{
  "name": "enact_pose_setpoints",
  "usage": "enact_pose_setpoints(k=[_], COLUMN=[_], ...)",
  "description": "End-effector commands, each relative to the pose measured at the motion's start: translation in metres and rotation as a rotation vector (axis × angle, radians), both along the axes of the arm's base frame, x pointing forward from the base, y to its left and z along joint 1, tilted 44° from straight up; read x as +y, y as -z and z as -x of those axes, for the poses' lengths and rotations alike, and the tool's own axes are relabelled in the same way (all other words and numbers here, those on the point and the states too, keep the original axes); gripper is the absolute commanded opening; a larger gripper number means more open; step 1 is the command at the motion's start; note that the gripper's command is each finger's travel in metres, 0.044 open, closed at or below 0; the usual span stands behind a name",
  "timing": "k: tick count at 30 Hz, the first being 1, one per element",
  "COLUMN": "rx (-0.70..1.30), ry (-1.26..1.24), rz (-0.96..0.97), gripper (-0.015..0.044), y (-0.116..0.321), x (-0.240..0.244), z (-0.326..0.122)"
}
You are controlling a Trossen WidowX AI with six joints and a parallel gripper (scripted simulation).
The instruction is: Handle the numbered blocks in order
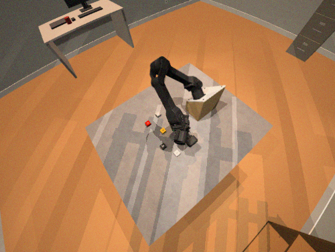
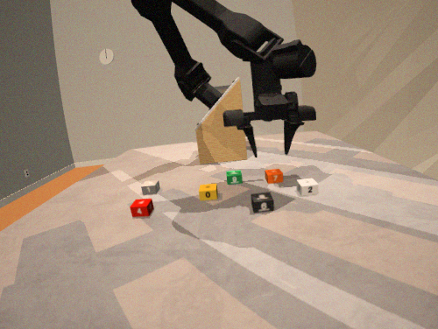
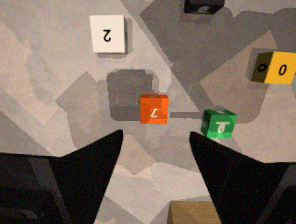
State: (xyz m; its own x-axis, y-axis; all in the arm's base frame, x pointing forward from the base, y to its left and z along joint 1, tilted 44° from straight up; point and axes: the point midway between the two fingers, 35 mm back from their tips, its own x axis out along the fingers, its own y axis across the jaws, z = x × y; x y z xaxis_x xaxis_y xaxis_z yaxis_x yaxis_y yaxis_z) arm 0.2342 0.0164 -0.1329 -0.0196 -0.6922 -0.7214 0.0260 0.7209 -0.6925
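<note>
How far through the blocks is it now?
Probably five of seven: yellow 0, grey 1, white 2, red 4 and black 6 sit with no mark to prove it. Nothing is gripped; the open fingers hang above the rug, seemingly lining up on orange 7. That and green 9 look left.

The black arm (image 1: pixel 164 95) reaches over the gray rug (image 1: pixel 201 187), near a yellow block (image 1: pixel 163 131)
</note>
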Motion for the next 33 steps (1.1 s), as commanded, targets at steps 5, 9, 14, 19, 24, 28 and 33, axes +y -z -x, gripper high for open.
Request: enact_pose_setpoints(k=[5,9,14,19,24,28,33], rx=[-0.008,-0.008,-0.008,-0.008,-0.008,-0.008,-0.008], ry=[-0.017,-0.017,-0.017,-0.017,-0.017,-0.017,-0.017], rz=[0.001,0.001,0.002,0.002,0.003,0.004,0.004], gripper=[0.04,0.04,0.04,0.04,0.04,0.0348,0.0216], y=[0.01,0.015,0.02,0.026,0.031,0.032,0.032], x=[-0.009,-0.014,-0.019,-0.025,-0.03,-0.031,-0.031], z=[-0.001,-0.001,-0.001,-0.001,0.0,0.0,0.0])
